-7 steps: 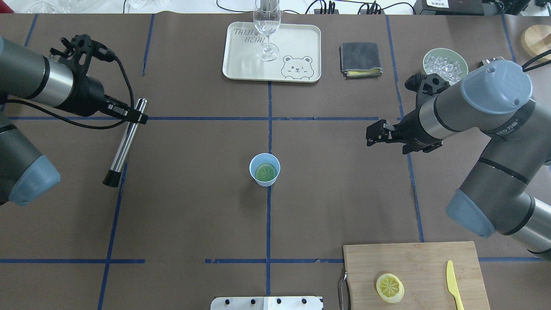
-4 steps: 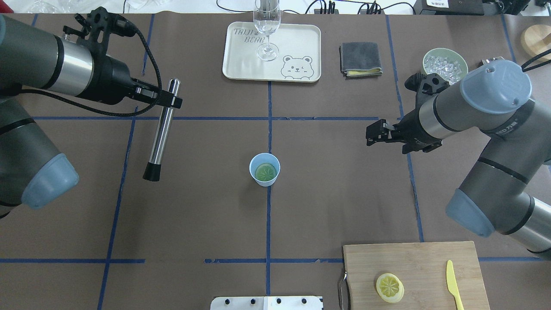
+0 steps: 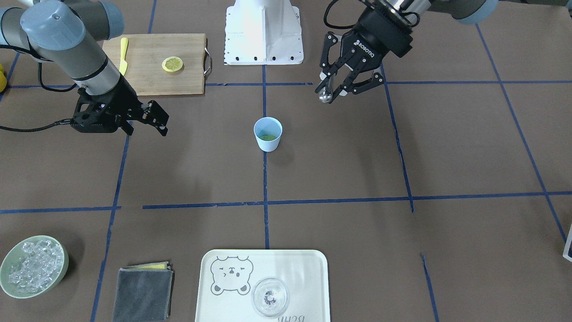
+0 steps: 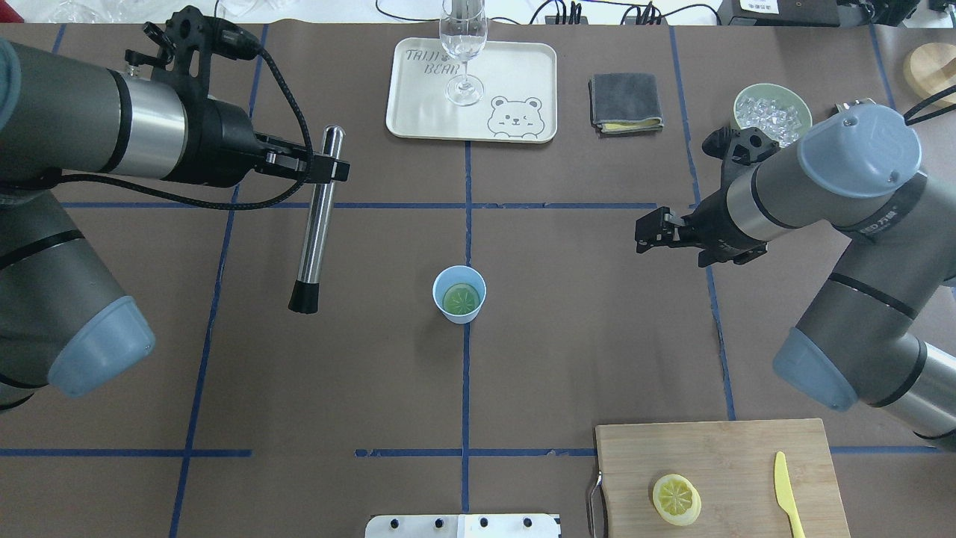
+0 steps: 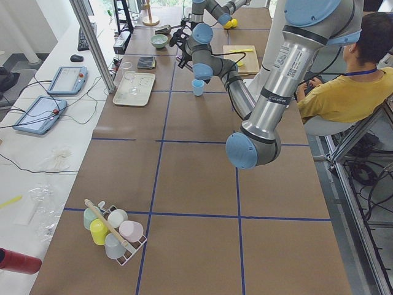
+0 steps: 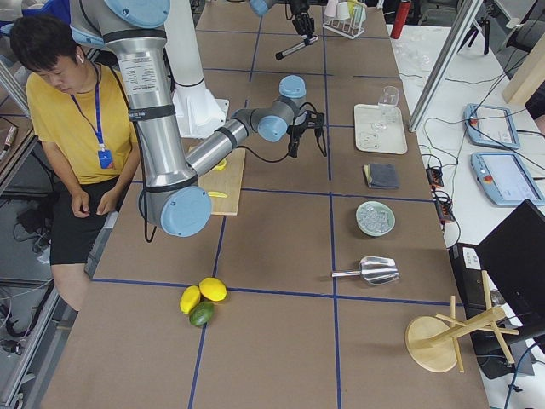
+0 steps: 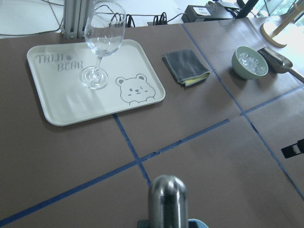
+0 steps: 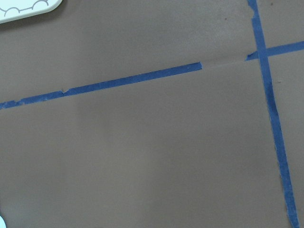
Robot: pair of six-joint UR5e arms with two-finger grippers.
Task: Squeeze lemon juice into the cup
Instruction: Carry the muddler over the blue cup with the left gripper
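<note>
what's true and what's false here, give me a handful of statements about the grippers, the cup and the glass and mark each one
1. The left gripper is shut on a metal muddler. True.
2. The cup is empty. False: a lemon slice lies inside it.
3. The wine glass stands on the tray. True.
4. The right gripper holds the yellow knife. False: it holds nothing, and the yellow knife lies on the cutting board.
5. The muddler's black tip is inside the cup. False: the tip is clear of the cup, off to its side.
</note>
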